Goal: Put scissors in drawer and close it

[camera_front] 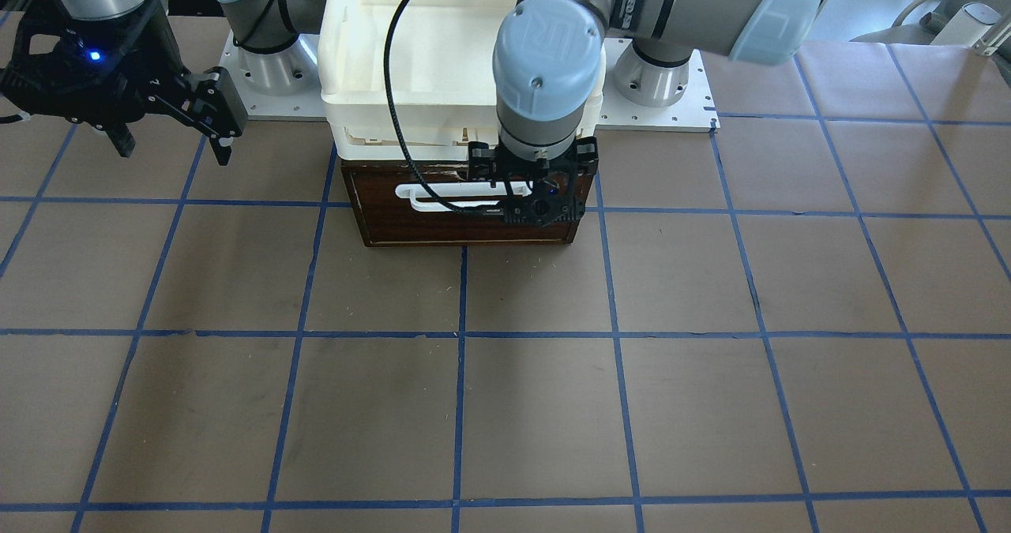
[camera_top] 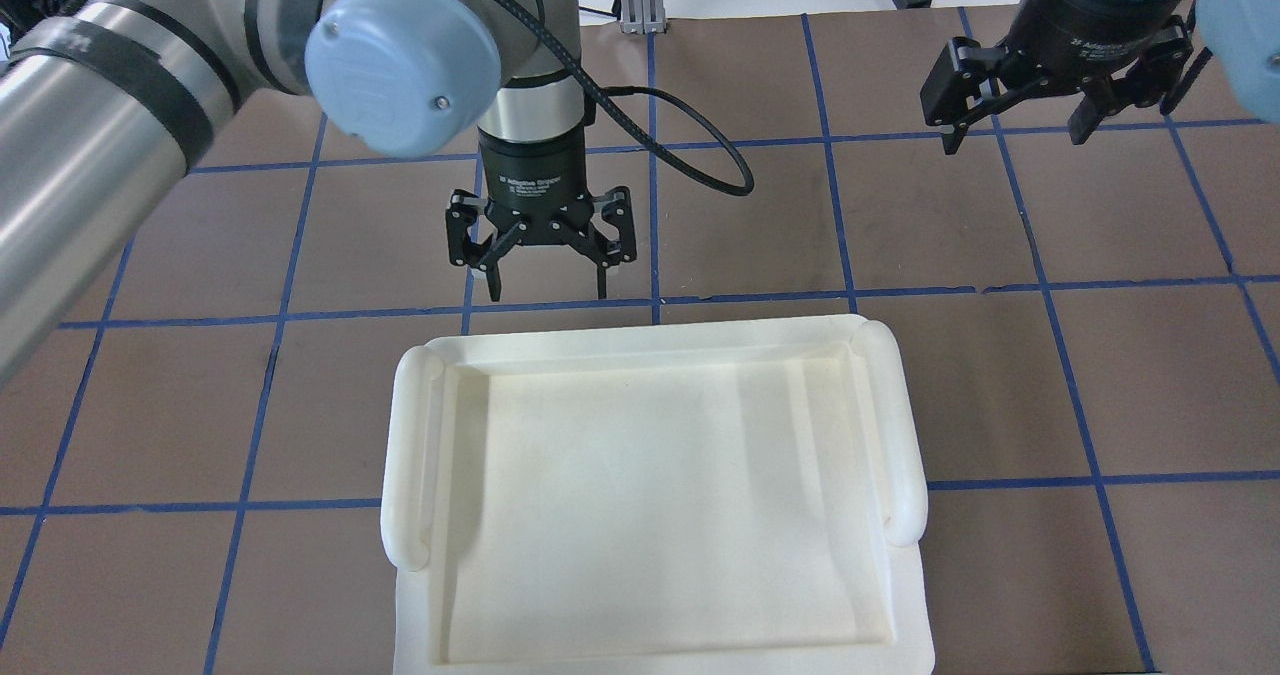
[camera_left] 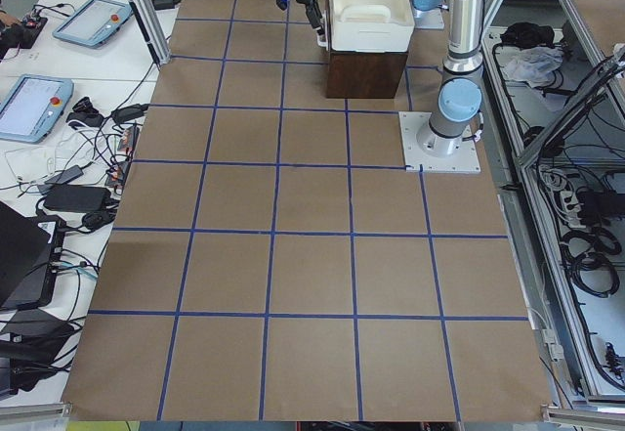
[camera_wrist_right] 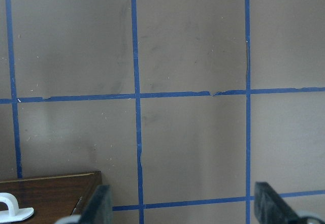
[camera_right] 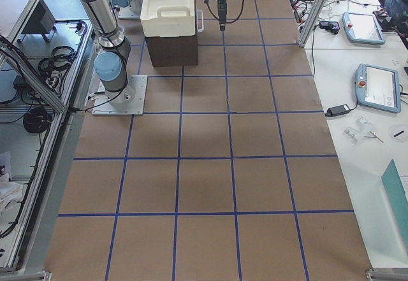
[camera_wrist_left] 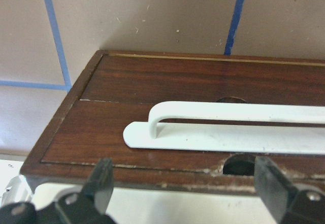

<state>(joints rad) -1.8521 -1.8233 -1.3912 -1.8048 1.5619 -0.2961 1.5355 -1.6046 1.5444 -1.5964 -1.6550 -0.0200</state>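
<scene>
Brown table (camera_front: 553, 407), drawer (camera_front: 411, 229), "UR" on left arm (camera_front: 547, 51)

We look steeply down from across the bench (camera_front: 711, 407), facing the robot, its bases (camera_front: 662, 75) at the top edge. From behind its shoulders we look forward and down on the white tray (camera_top: 408, 455). From each end we look along the whole bench, from far off. Our left wrist camera sits close above the drawer (camera_wrist_left: 152, 76) front and its handle (camera_wrist_left: 228, 138); the right wrist one looks down at the bench and shares a corner of that front.
</scene>
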